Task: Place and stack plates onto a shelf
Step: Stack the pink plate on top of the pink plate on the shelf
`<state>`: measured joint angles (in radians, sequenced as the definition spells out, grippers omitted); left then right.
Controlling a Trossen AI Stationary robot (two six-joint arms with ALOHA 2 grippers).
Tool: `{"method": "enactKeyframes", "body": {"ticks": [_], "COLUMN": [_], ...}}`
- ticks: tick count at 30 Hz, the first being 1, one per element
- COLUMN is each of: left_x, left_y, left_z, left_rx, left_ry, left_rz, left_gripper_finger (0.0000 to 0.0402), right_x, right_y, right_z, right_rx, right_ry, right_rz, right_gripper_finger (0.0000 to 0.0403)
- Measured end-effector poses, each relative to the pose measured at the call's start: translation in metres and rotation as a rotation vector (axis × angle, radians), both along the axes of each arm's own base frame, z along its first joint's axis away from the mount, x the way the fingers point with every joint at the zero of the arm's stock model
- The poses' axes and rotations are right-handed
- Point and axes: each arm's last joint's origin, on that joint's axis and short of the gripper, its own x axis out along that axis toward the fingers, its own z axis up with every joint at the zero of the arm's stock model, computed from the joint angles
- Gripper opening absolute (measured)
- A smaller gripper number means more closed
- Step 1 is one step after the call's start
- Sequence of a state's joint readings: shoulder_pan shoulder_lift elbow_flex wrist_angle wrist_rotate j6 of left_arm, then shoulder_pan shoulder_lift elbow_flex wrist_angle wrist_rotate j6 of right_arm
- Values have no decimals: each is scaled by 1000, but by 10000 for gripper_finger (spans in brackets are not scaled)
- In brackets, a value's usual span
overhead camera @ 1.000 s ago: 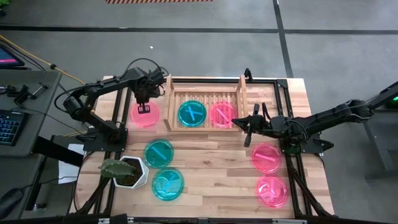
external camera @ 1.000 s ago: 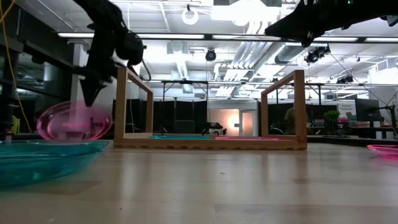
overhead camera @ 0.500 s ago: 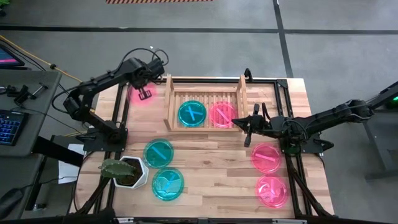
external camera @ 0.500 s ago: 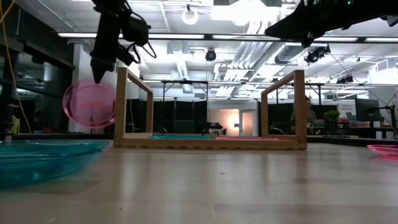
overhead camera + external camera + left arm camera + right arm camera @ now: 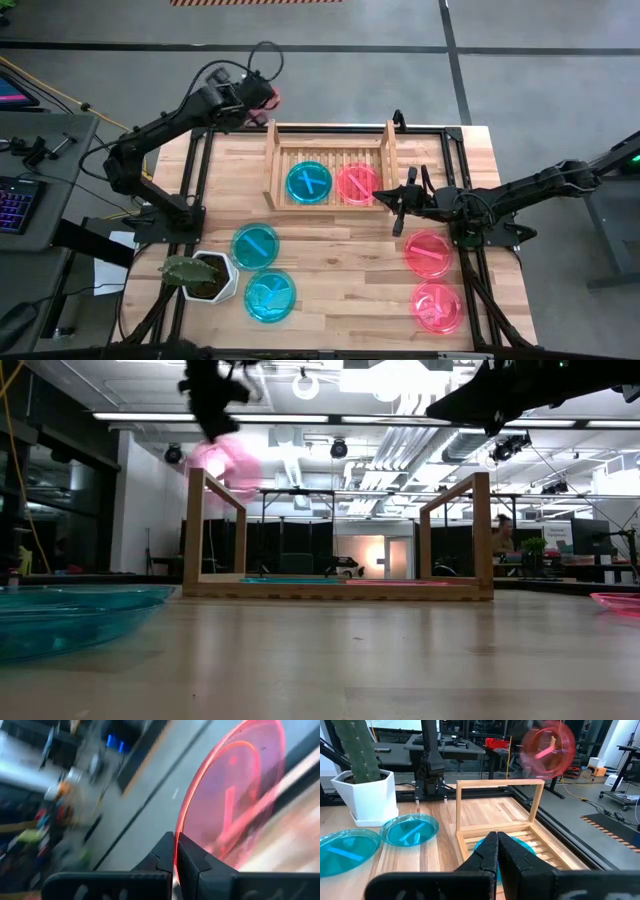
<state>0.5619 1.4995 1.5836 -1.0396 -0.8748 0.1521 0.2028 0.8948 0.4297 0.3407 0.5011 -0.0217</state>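
Observation:
My left gripper (image 5: 262,97) is raised above the shelf's far left corner, shut on a pink plate (image 5: 547,747) that is blurred in the low view (image 5: 222,460). The wooden shelf (image 5: 329,128) has a teal plate (image 5: 309,182) and a pink plate (image 5: 357,183) lying flat on its slats. Two teal plates (image 5: 256,244) (image 5: 270,295) and two pink plates (image 5: 428,252) (image 5: 437,306) lie flat on the table. My right gripper (image 5: 380,195) waits shut beside the shelf's right rail, touching nothing. My left gripper pinches the pink plate's rim (image 5: 176,865) between its two fingers, which lie one on each face. The plate is lifted clear of the table and the shelf. It stands on edge, reaching out past the fingertips.
A white hexagonal pot with a cactus (image 5: 203,275) stands at the near left, next to the teal plates. The shelf's tall side rails (image 5: 205,530) (image 5: 482,535) rise at its two ends. Bare tabletop lies between the shelf and the near edge.
My left gripper has lifted the pink plate off the table left of the shelf. It has carried it up, toward the far edge and toward the shelf's far left corner. The plate has tipped from lying flat to standing on edge.

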Motion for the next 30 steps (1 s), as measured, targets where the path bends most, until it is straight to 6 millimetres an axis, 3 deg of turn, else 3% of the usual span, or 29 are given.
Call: {"method": "enactKeyframes", "body": {"ticks": [6, 9, 12, 17, 20, 25, 30], "left_x": [40, 64, 89, 130, 151, 172, 175], "left_y": [-18, -28, -37, -51, -58, -60, -52], "left_z": [25, 24, -2, -65, -94, -115, -118], "left_rx": [88, 41, -68, -250, -350, -482, -538], "left_ry": [-331, -491, -460, -305, -306, -435, -508], "left_rz": [-256, -366, -424, -442, -475, -531, -514], "left_gripper_finger": [0, 0, 0, 0, 0, 0, 0], "right_x": [0, 0, 0, 0, 0, 0, 0], "right_y": [0, 0, 0, 0, 0, 0, 0], "right_z": [0, 1, 3, 4, 4, 4, 4], "right_rx": [-3, -2, -1, -18, -20, -20, -18], "right_ry": [1, -8, -30, -37, -36, -36, -32], "right_rz": [0, 0, 0, 2, 3, 3, 3], "right_gripper_finger": [0, 0, 0, 0, 0, 0, 0]}}
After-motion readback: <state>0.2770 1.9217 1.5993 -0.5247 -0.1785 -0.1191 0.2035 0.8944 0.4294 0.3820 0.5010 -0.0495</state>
